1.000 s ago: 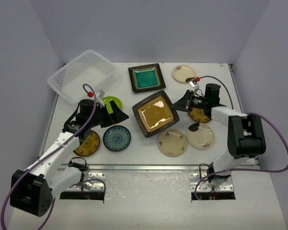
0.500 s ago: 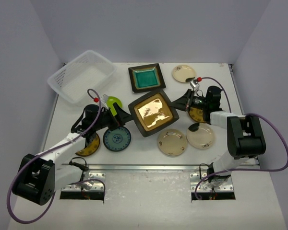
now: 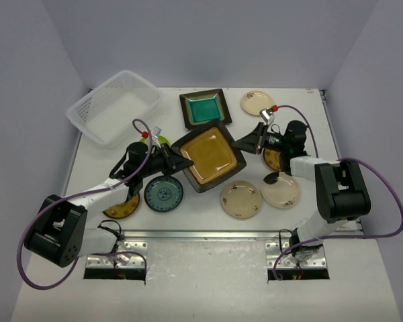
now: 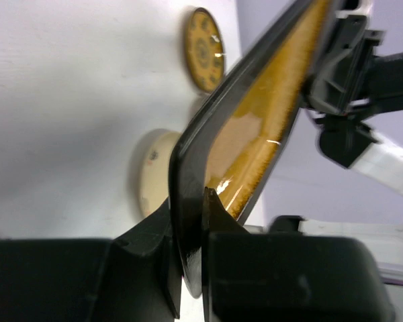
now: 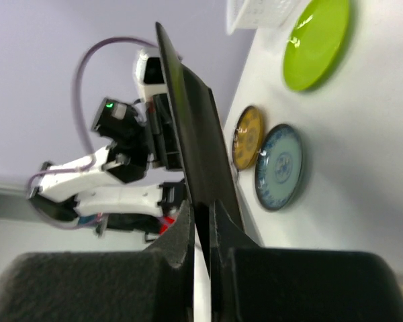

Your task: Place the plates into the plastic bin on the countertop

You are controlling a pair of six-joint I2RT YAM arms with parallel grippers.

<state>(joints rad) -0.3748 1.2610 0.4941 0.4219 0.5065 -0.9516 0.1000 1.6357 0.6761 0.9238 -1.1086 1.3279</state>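
Both left gripper (image 3: 182, 164) and right gripper (image 3: 244, 143) pinch opposite edges of the amber plate (image 3: 209, 156).

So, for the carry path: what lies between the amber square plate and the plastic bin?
The lime green plate, partly under the left arm, lies between amber square plate and plastic bin; top view shows it.

No legible text in any of my three views: no label, brand, number or sign.

Marks on the blue-patterned plate (image 3: 164, 193) and the mustard-patterned plate (image 4: 207, 50) are ornament only, not lettering. The amber square plate (image 3: 208, 156) shows glaze and glare, no characters. Green light (image 5: 108, 104) on my left arm is a plain lamp, no writing beside it.
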